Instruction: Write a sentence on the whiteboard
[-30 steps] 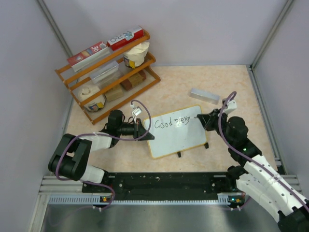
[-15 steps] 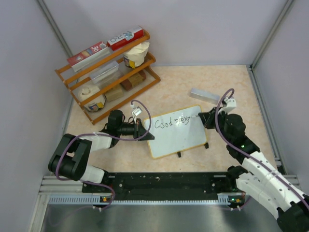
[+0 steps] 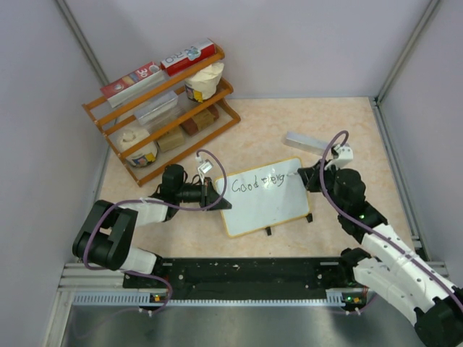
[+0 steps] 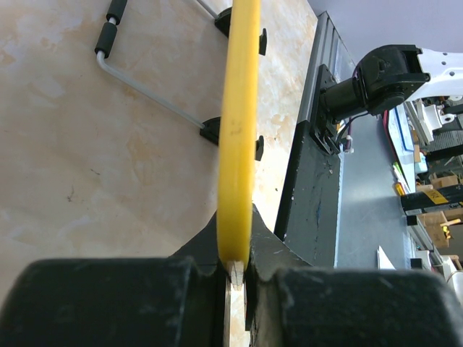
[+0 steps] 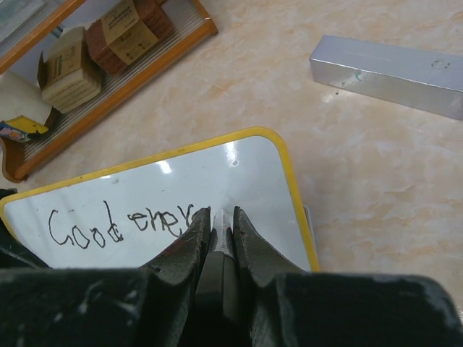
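The whiteboard (image 3: 269,206) stands tilted on its two black feet at mid-table, with a yellow-tan frame. One line of black lettering (image 3: 255,183) reads "Good" plus a second partial word. My left gripper (image 3: 218,203) is shut on the board's left edge; in the left wrist view the frame (image 4: 239,130) runs edge-on from between the jaws (image 4: 235,269). My right gripper (image 3: 308,177) is shut on a marker (image 5: 219,249), its tip on the white surface (image 5: 246,170) just right of the lettering (image 5: 119,224), near the board's upper right corner.
A small grey rectangular block (image 3: 305,142) lies behind the board; it also shows in the right wrist view (image 5: 391,65). An orange wooden rack (image 3: 163,108) with boxes and tubs stands at the back left. Grey walls close in three sides.
My right wrist has shifted slightly left and toward the board's upper right corner, with the marker still held. The left gripper and the board have not moved.
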You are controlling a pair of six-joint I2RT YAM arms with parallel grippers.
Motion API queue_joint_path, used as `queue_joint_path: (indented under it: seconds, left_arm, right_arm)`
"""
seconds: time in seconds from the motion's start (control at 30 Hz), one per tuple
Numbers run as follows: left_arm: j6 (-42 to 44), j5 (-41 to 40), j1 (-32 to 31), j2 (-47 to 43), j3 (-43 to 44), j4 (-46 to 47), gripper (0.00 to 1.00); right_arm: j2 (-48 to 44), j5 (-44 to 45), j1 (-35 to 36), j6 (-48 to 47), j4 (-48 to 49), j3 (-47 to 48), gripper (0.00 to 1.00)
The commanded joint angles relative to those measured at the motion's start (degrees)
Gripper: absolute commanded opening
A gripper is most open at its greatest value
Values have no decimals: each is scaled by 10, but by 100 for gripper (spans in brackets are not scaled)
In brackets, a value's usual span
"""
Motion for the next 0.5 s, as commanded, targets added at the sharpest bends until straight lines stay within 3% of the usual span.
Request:
queue_joint_path:
  seconds: [0.0, 0.47]
  left_arm:
    - [36, -36, -7, -8, 7, -11, 0]
    - [36, -37, -9, -7, 8, -12, 0]
  right_arm:
    - [-16, 7, -6, -9, 1, -2, 0]
    - [-23, -13, -7, 3, 20, 1, 0]
